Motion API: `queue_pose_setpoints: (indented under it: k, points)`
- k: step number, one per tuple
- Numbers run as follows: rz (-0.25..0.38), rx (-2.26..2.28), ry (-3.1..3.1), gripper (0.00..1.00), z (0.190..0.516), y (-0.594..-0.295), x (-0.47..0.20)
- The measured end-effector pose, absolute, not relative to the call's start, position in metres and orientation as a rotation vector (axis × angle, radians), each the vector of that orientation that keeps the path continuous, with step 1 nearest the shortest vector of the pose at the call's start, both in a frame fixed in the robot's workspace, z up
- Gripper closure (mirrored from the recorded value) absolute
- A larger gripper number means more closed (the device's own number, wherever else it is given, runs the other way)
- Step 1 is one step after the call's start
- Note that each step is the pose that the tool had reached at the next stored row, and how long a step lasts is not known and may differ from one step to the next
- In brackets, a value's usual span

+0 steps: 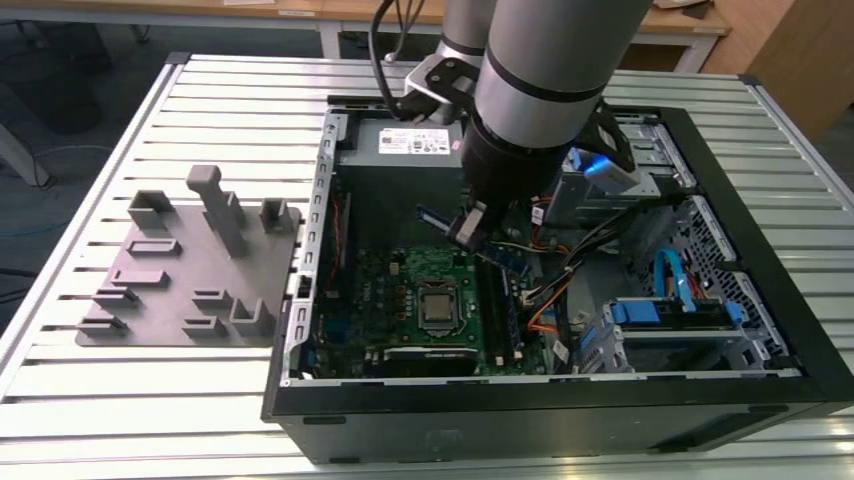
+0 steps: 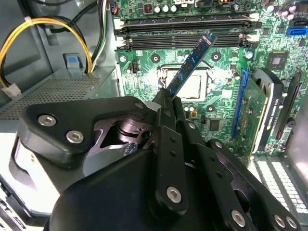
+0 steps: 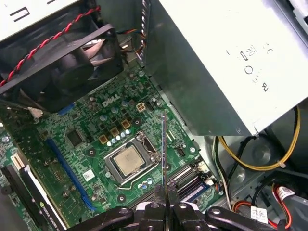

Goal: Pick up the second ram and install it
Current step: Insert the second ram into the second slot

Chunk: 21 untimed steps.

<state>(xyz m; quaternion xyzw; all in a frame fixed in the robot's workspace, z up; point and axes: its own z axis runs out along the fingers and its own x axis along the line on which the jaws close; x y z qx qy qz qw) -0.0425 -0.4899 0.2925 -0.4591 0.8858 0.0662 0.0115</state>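
My gripper hangs inside the open computer case, shut on the second ram, a thin blue-green stick that slants down over the motherboard. In the second wrist view the ram sticks out from the gripper towards the long black memory slots without touching them. The first wrist view has the ram edge-on, clamped in the gripper and held above the board beside the processor socket and the slots.
The case lies open on a slatted metal table. A grey fixture plate with upright posts sits at the exterior view's left. Around the board are the power supply, a fan, loose cables and a drive cage.
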Motion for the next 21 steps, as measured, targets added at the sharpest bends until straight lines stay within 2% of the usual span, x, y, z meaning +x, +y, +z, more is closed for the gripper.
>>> queue_pose_setpoints:
  k: [21]
  points:
    - [0.202,-1.19,2.863,0.89,0.2924,-0.4899,-0.0424]
